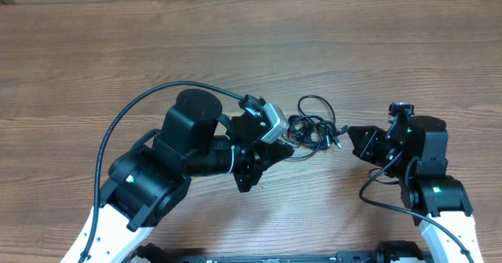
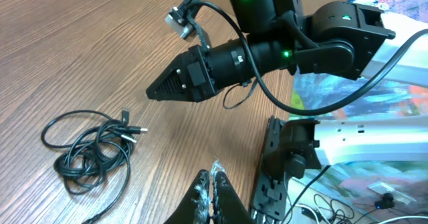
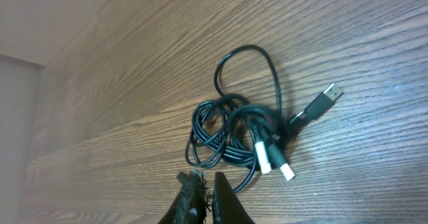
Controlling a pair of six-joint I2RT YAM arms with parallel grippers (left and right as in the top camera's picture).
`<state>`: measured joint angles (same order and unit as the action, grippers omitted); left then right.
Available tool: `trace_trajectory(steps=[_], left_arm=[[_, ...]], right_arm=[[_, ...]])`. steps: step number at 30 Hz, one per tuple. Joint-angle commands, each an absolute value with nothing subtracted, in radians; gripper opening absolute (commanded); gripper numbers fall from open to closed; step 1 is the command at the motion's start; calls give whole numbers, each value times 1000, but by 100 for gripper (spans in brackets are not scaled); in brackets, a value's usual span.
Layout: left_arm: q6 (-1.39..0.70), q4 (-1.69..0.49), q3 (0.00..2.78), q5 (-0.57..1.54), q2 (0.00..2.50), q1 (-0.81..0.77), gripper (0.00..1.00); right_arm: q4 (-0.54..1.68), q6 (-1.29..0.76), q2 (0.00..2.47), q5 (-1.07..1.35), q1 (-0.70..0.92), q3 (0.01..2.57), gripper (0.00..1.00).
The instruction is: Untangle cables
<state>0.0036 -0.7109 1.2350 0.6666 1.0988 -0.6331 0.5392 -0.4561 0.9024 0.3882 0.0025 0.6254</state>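
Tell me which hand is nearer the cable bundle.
Right, narrowly. The right hand points at the plug ends of the cable bundle, just short of them; the left hand sits opposite, the bundle off to its side.

Even overhead light, soft shadows; right wrist view slightly blurred.

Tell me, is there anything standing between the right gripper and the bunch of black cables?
Nothing visible does. In the right wrist view, only bare wooden table lies between the right gripper and the cables. The left gripper is on the bundle's far side, out of that path.
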Motion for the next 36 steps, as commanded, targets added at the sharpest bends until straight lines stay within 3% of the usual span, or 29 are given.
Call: trace_trajectory(steps=[1,3,5,7,9,10,14,15,22,25,36], left_arm=[[23,-721,1254,611,1101,-628,4],[23,-738,1253,562,1111,-628,9],[23,-751,1251,525,1129,-628,18],[22,-759,1250,500,1166,-628,20],[22,-758,1248,497,1212,-628,23],[22,-754,1248,496,1244,-628,27],[-48,-717,1248,469,1363,-628,67],[-76,-697,1248,466,1403,-628,70],[-247,-600,1248,460,1599,-627,74],[-324,-573,1248,460,1691,-622,80],[-462,-507,1248,461,1919,-602,80]], right_arm=[[533,-437,892,395,5,620,34],[533,-438,892,395,5,620,58],[533,-445,892,394,5,620,73],[533,-452,892,394,5,620,93],[537,-498,892,373,4,620,100],[544,-536,892,347,4,620,100],[591,-653,892,233,4,620,100],[602,-677,892,210,4,620,100],[637,-763,892,139,4,620,100],[669,-831,892,83,4,620,100],[670,-841,892,79,4,620,100]])
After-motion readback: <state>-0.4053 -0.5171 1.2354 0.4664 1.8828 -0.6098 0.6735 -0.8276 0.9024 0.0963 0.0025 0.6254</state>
